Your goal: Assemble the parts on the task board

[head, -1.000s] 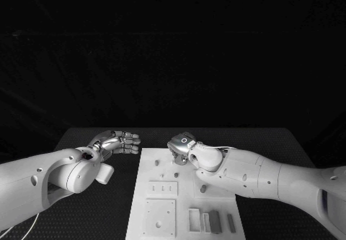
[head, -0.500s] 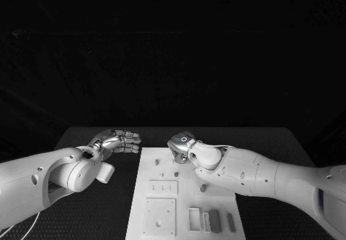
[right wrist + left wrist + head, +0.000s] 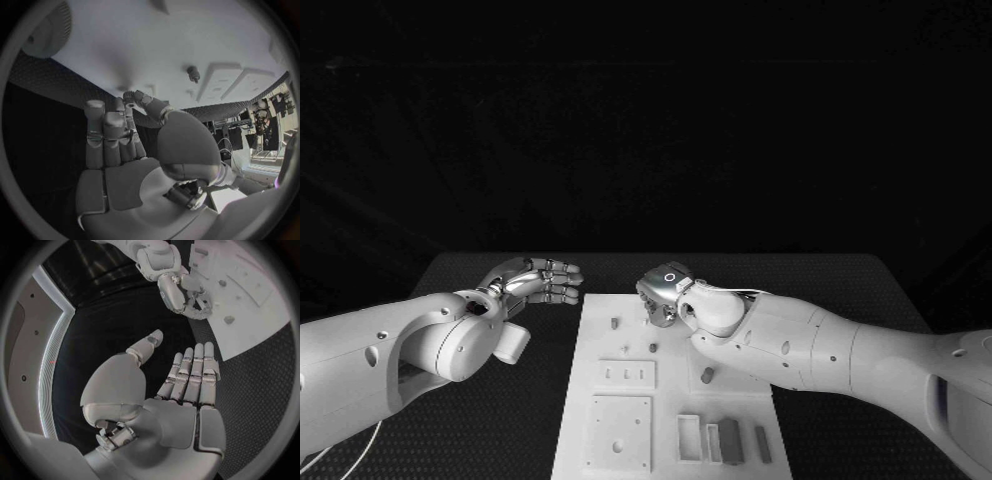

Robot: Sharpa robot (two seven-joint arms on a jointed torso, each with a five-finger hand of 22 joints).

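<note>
the task board (image 3: 668, 400) lies in the middle of the bench (image 3: 834, 275), its long axis running from 12 to 6 o'clock in the head view. the right hand (image 3: 664, 293) hovers over the board's far end, fingers bent downward and apart, holding a small ribbed part between thumb and fingertips. a small peg-like part (image 3: 194, 74) stands on the board just beyond its fingertips, so this hand is the nearer one. the left hand (image 3: 535, 282) is at 9 o'clock of the board's far end, over the bench, open with straight fingers, empty.
</note>
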